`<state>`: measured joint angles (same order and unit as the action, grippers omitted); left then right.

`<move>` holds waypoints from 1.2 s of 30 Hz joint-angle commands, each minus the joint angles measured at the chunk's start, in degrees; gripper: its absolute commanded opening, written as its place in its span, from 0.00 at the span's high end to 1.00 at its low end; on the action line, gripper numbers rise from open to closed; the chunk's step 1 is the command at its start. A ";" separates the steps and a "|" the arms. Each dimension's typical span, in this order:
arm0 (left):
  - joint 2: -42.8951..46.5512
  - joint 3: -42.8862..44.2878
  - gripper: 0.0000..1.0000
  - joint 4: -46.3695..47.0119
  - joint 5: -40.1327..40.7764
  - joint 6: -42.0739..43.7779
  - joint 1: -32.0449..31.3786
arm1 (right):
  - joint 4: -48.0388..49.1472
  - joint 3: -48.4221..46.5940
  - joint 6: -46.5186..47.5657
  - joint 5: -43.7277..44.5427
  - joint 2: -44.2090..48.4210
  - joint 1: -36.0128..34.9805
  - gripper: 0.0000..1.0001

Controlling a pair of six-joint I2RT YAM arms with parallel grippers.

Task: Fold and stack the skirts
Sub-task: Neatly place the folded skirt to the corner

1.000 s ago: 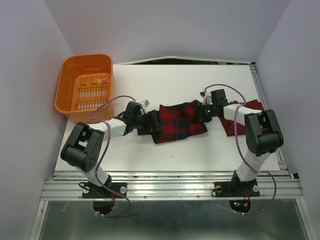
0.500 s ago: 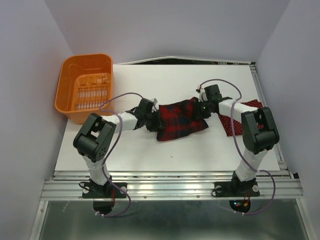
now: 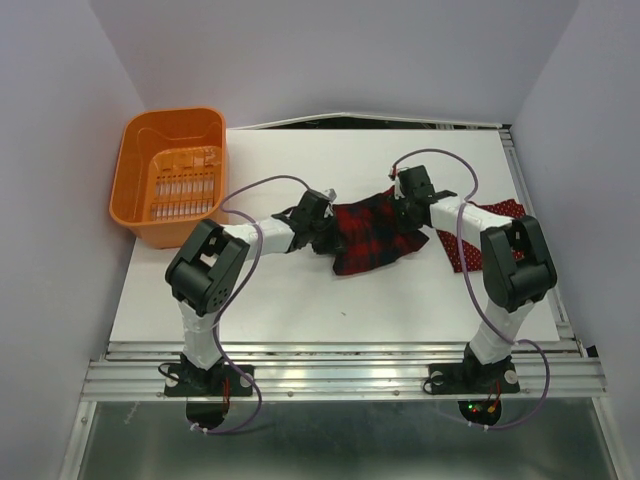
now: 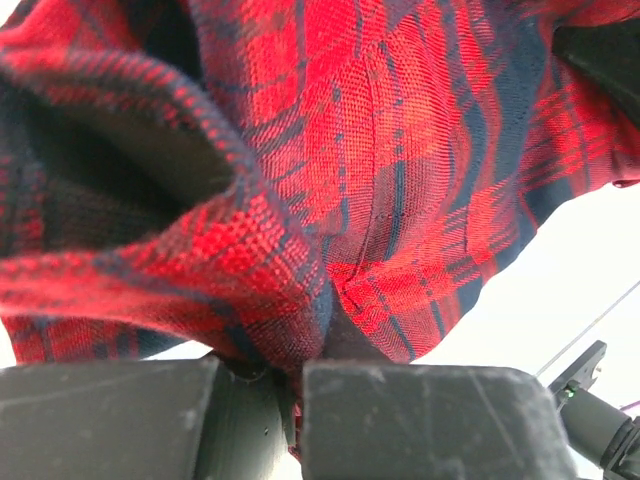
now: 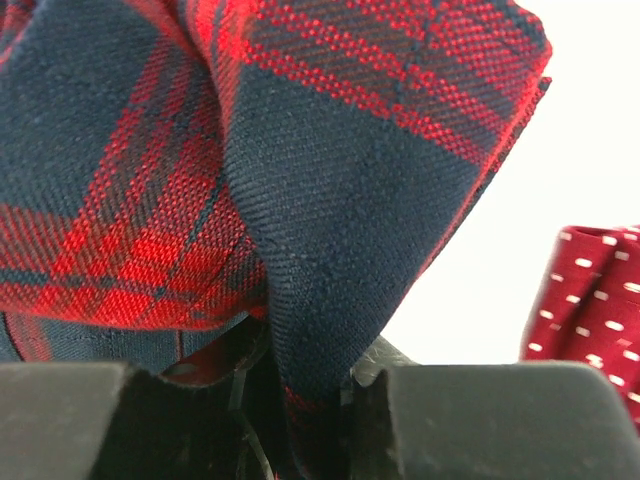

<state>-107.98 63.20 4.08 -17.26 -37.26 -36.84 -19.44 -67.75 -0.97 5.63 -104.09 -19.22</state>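
Note:
The red-and-navy plaid skirt hangs bunched between my two grippers over the middle of the table. My left gripper is shut on its left edge; in the left wrist view the cloth is pinched between the black fingers. At the skirt's upper right corner my right gripper is shut on a navy fold, which runs down between its fingers. The dark red polka-dot skirt lies flat at the table's right side, partly under the right arm, and shows again as polka-dot cloth beside the right gripper.
An orange plastic basket stands at the far left corner of the white table. Grey walls close in the left, back and right. A metal rail runs along the near edge by the arm bases.
The left gripper has shut on the plaid skirt's left edge. Both grippers have moved right and away from the bases, and the skirt has been drawn up and bunched between them.

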 commanded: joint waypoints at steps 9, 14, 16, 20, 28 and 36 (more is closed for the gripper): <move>3.84 11.24 1.00 4.80 0.73 2.45 -2.09 | -3.15 -4.94 9.50 12.21 7.58 -0.55 0.99; 1.56 16.32 1.00 6.55 -0.23 3.77 -5.25 | -3.93 -4.24 11.78 13.09 11.80 2.25 0.99; 0.41 18.18 1.00 7.17 -0.67 3.86 -6.22 | -4.37 -4.06 13.01 13.44 12.95 3.66 0.99; -3.10 24.58 1.00 9.19 -2.25 3.59 -8.60 | -4.81 -3.53 17.04 13.88 16.64 7.44 0.99; -13.63 36.89 1.00 12.53 -4.63 3.42 -14.83 | -7.28 -5.12 23.99 9.15 21.65 23.50 0.99; -26.46 50.08 1.00 15.79 -4.72 3.07 -19.32 | -7.28 -5.99 31.47 3.16 20.52 37.92 0.99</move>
<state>-131.37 106.43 15.55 -19.44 -34.59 -54.68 -30.57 -69.71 25.21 9.74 -83.99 13.69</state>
